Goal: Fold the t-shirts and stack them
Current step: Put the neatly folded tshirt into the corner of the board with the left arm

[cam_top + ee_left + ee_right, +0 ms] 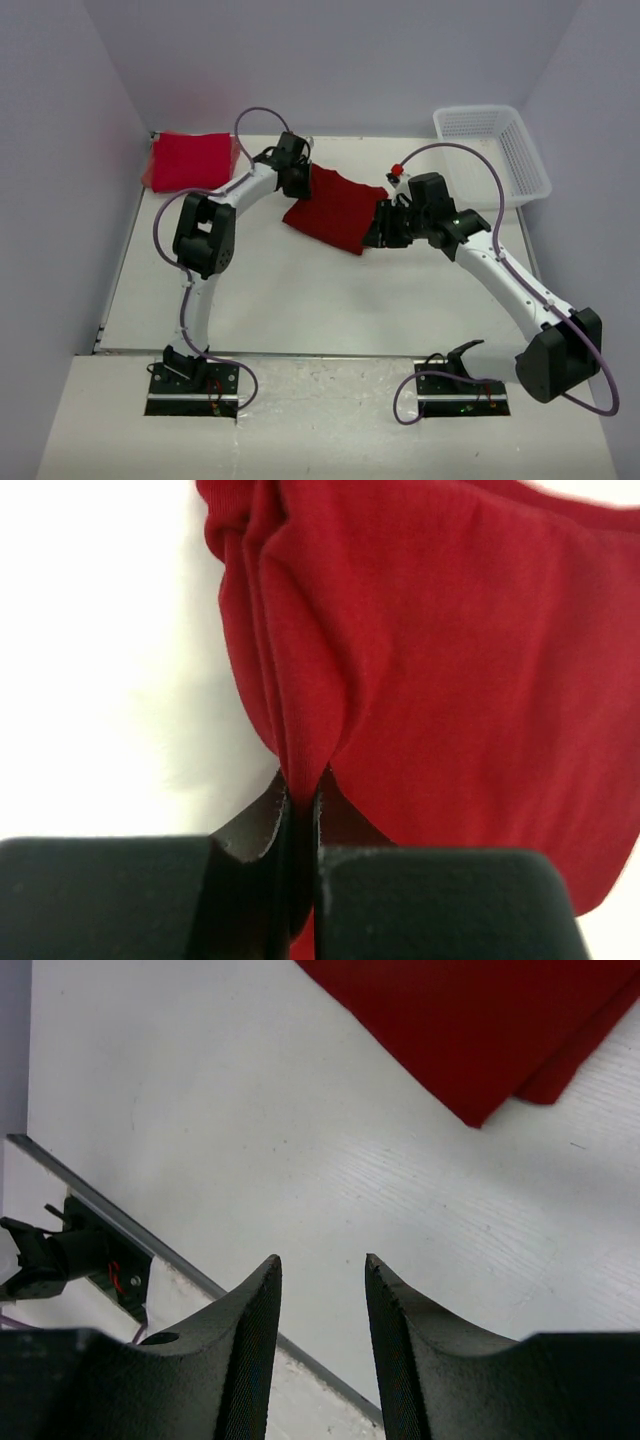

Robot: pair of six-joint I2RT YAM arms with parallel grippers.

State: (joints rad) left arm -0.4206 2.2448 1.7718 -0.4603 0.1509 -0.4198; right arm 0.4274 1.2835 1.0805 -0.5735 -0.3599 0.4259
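Note:
A darker crimson t-shirt (338, 209) lies folded at the middle of the table; it fills the left wrist view (450, 660). My left gripper (297, 178) is shut on its far left edge, a fold of red cloth pinched between the jaws (303, 780). My right gripper (378, 232) is open and empty at the shirt's right edge; in the right wrist view (322, 1260) the jaws stand apart over bare table, with the shirt's corner (480, 1020) ahead. A bright red folded t-shirt (190, 160) lies at the far left corner.
A white lattice basket (492, 152) stands at the far right. A small red and white part of my right arm sits behind the gripper. Grey walls bound the left, far and right sides. The table's front edge (150, 1250) shows in the right wrist view.

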